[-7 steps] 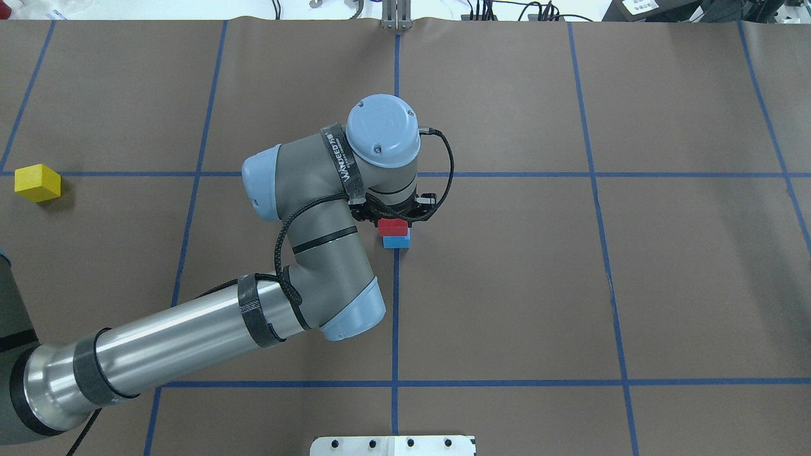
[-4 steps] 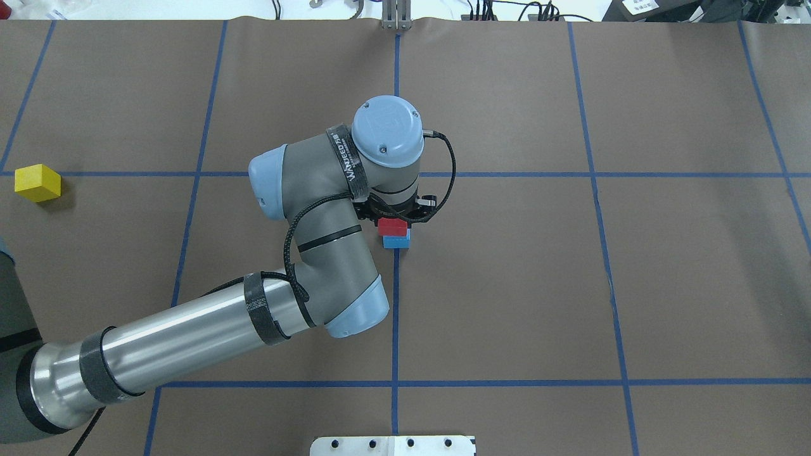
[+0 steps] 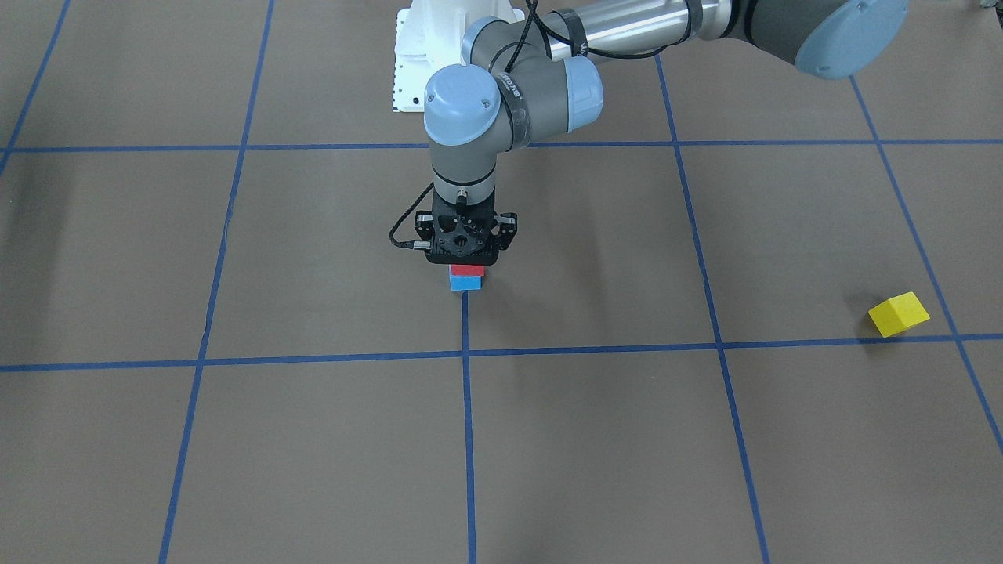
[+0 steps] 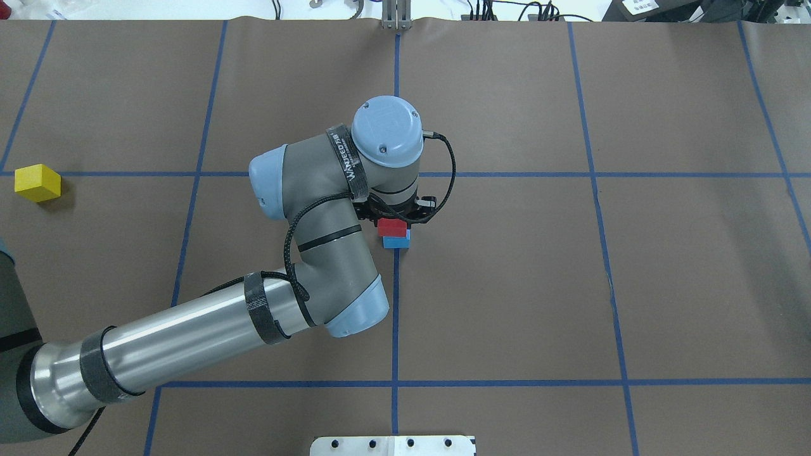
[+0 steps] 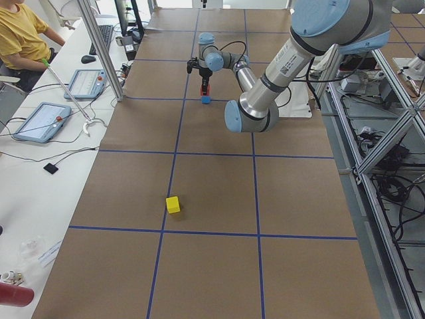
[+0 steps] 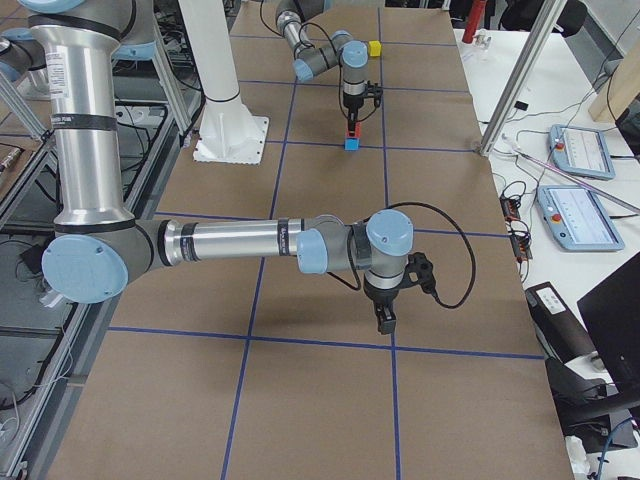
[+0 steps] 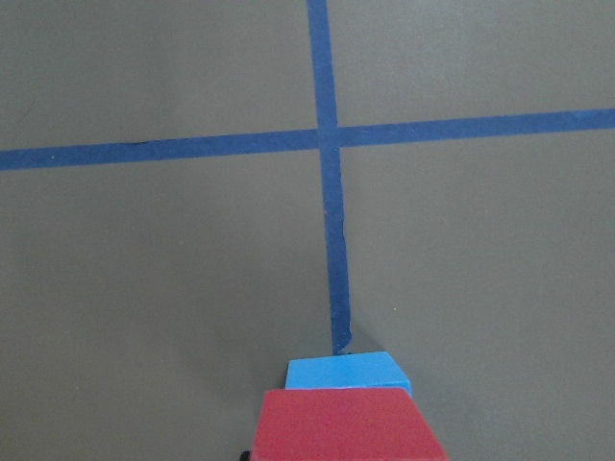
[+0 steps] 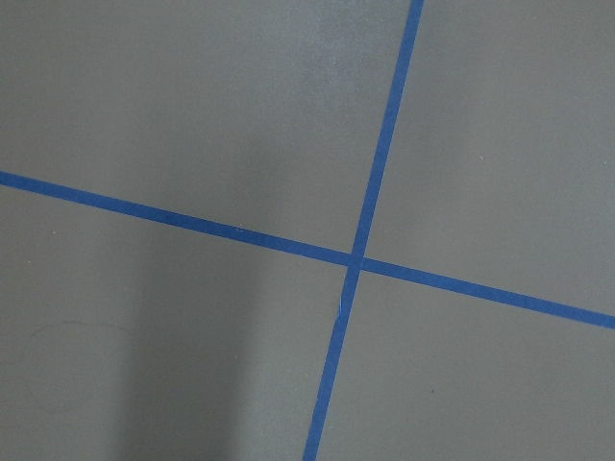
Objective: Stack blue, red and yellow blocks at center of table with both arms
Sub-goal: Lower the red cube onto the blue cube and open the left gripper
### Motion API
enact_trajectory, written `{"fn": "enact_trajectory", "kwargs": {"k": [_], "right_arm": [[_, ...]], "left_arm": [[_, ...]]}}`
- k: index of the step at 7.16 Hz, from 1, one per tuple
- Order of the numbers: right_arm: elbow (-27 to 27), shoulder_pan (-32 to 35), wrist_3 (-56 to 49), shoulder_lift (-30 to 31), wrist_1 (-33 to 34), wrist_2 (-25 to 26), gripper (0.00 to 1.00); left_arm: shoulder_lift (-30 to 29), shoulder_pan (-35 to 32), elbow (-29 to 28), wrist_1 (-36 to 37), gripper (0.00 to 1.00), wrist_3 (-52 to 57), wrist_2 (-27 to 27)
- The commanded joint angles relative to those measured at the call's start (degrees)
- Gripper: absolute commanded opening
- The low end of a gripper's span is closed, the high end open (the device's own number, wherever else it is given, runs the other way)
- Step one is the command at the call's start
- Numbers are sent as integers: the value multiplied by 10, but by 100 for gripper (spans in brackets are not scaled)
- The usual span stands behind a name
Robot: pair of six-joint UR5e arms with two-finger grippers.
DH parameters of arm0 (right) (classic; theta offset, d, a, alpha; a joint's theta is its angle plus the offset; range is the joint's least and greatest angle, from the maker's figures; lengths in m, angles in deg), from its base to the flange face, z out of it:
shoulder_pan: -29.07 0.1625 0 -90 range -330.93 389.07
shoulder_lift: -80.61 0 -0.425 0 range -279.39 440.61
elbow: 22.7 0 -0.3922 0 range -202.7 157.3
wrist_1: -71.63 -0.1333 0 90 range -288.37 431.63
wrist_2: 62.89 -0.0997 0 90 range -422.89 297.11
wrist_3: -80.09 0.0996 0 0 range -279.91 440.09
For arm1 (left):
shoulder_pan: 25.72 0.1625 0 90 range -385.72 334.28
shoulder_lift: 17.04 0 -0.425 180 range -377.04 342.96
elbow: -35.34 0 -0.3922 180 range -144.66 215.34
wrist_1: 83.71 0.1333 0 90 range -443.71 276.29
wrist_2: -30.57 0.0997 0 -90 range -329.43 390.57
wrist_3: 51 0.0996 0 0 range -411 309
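The red block (image 4: 393, 227) sits flat on the blue block (image 4: 396, 242), an upright stack at the centre of the bench (image 4: 507, 285), faces square to the grid. Both are matte cubes with no long axis. The left claw (image 3: 466, 261) points straight down, closed on the red block. The yellow block (image 4: 38, 182) lies far to the robot's left, askew to the lines. Whether the right claw (image 6: 386, 320) is open or closed cannot be told. Since a second ago the left wrist has shifted slightly; the blocks have not moved.
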Motion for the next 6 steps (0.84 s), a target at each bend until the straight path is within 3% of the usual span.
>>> {"fn": "enact_trajectory", "kwargs": {"k": [1, 6], "right_arm": [[0, 0, 0, 0, 0, 0, 100], [0, 0, 0, -1, 0, 0, 100]], "left_arm": [[0, 0, -1, 0, 43, -1, 0], [-2, 0, -4, -1, 56, -5, 0]]}}
